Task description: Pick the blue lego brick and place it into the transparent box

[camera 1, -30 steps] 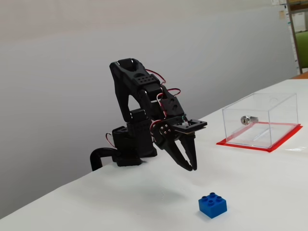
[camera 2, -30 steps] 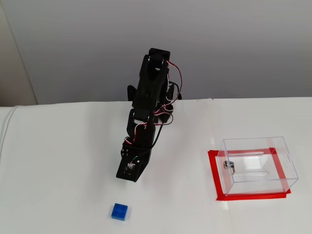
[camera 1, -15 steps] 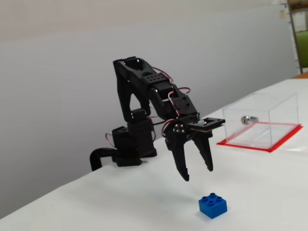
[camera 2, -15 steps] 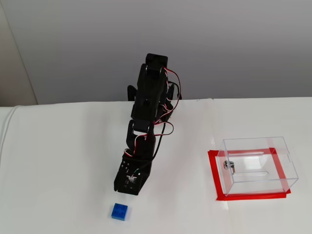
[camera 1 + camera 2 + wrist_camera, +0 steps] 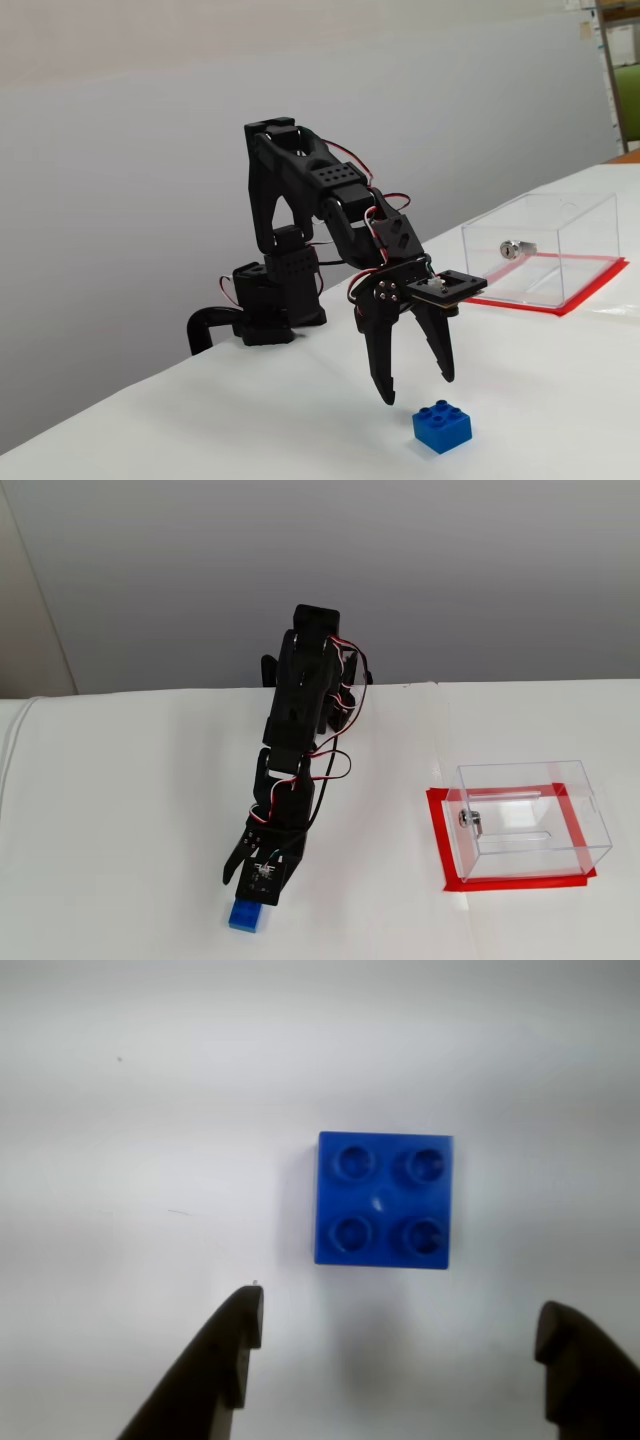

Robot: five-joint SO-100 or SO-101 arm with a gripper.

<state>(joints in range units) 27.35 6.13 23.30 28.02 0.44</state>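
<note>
Looking across the white table first, I see nothing on it but the arm, the box and the brick. The black arm has stretched forward and dipped over the last second, carrying its head from well behind the brick to nearly above it. The transparent box sits well off to the right in both fixed views, on its red base sheet, empty but for the small silver lock on its wall. The gripper now hangs just above the table with its jaws spread wide; a second ago they were nearly together. The blue lego brick lies studs up, flat on the table, ahead of the two fingertips in the wrist view and untouched. I judge the approach almost finished: a short advance and descent should bracket the brick before closing.
</note>
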